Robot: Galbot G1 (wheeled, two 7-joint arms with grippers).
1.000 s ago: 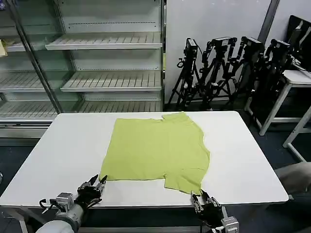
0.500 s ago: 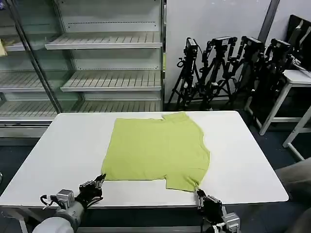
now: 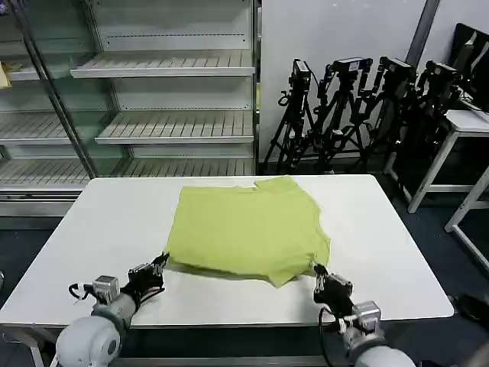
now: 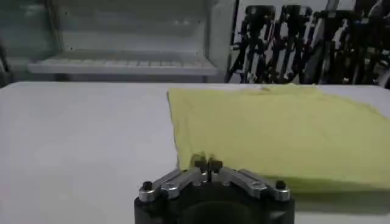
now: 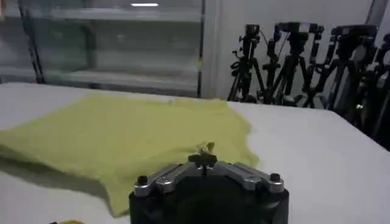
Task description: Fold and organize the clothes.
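The left gripper (image 3: 155, 269) is pinching the near-left hem corner of the T-shirt (image 3: 248, 227), fingertips together on the cloth. The right gripper (image 3: 321, 277) is clamping the near-right corner likewise. The shirt is lying mid-table (image 3: 382, 252), its near edge raised. The fabric looks thin, light and limp, so corner grips probably suit it. Its long axis is running left to right, neckline right.
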